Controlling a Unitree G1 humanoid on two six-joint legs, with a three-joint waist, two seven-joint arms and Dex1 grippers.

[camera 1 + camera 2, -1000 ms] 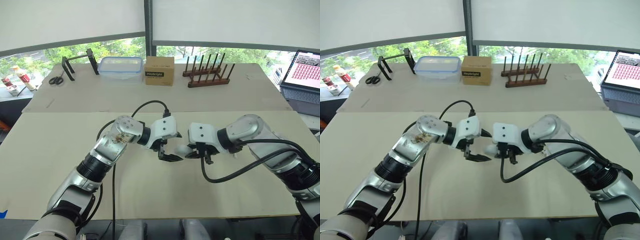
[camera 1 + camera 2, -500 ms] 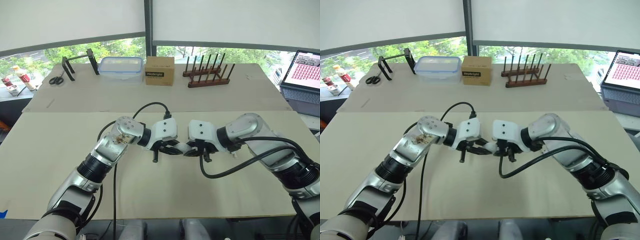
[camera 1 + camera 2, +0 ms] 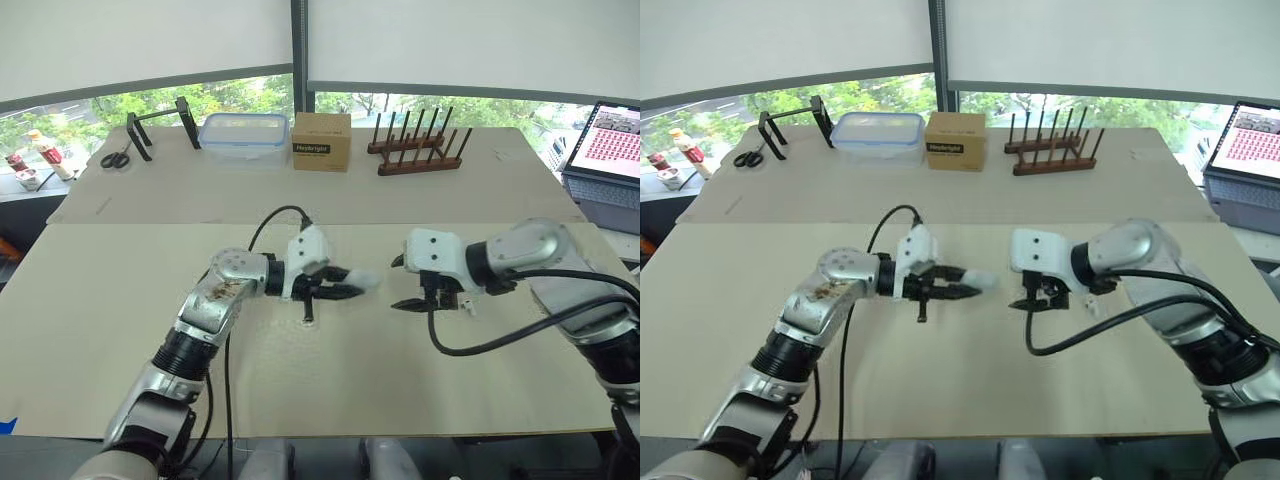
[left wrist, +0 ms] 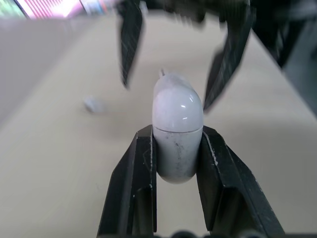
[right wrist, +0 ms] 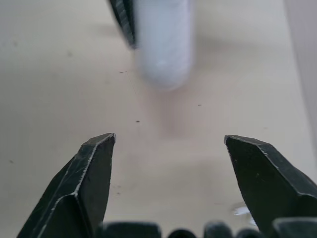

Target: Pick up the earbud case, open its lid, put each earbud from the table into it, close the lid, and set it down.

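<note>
The beige table [image 3: 120, 330] bears an earbud [image 4: 92, 104], scissors [image 3: 113, 159], plastic container [image 3: 243, 138], cardboard box [image 3: 321, 141] and wooden rack [image 3: 418, 150].

Left tool [image 4: 177, 131] clamped, right tool [image 5: 169, 139] spread

Brown cardboard box [image 3: 321, 141] just right of the clear plastic container [image 3: 241, 138]: dark label, white word starting "Hay", rest unclear. Nothing else legible.

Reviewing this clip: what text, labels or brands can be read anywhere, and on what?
"Haybright" (spelling unsure): dark label on the cardboard box at the table's far edge.
Laptop screen: pink grid, too small to read.
Earbud case in the left gripper: no marking seen.
</note>
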